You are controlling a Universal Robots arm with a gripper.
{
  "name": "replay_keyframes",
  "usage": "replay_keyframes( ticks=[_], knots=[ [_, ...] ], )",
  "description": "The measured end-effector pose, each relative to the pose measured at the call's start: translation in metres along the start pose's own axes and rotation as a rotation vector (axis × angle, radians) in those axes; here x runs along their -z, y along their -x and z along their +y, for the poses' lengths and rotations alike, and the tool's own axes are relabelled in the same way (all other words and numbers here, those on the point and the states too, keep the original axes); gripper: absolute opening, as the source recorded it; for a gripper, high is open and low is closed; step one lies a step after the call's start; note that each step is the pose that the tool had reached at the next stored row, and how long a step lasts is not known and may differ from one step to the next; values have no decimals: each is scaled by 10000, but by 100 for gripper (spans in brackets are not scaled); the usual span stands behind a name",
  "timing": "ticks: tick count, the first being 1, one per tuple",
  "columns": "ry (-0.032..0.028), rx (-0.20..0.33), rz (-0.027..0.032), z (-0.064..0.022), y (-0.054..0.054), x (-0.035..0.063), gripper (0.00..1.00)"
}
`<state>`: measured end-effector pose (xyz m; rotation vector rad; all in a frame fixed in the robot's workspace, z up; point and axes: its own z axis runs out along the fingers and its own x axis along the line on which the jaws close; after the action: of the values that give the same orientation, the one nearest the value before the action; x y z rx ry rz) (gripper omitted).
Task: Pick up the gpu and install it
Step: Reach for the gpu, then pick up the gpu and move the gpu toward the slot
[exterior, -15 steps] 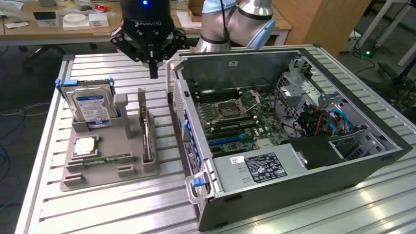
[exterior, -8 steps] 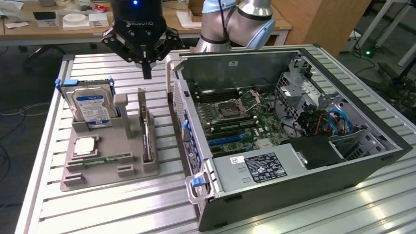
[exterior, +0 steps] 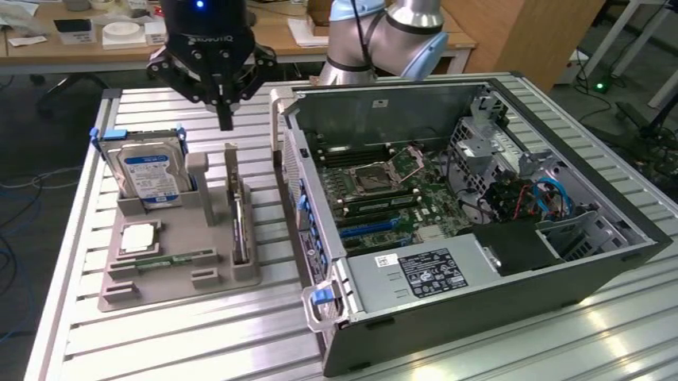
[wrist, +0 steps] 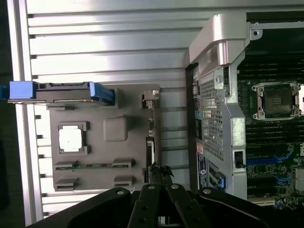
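The gpu stands on edge in a slot of the grey holder, a thin dark card between two upright posts. In the wrist view the gpu is edge-on, a narrow strip along the holder's side nearest the computer case. My black gripper hangs high above the card and well clear of it. Its fingers are shut tip to tip, with nothing between them. In the wrist view the gripper points at the card's near end.
A silver hard drive with blue rails stands in the holder on the exterior view's left; a processor chip and a memory stick lie flat in it. The open computer case, motherboard exposed, sits close beside the holder.
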<state>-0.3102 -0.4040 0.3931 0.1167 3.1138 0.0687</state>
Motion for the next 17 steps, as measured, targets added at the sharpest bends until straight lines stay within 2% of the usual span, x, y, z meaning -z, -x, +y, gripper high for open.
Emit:
replay_keyframes(
  ticks=[6, 17],
  knots=[
    [1, 1, 0, -21, -132, 3, 11],
    [0, 1, -1, -21, -134, 3, 11]
  ],
)
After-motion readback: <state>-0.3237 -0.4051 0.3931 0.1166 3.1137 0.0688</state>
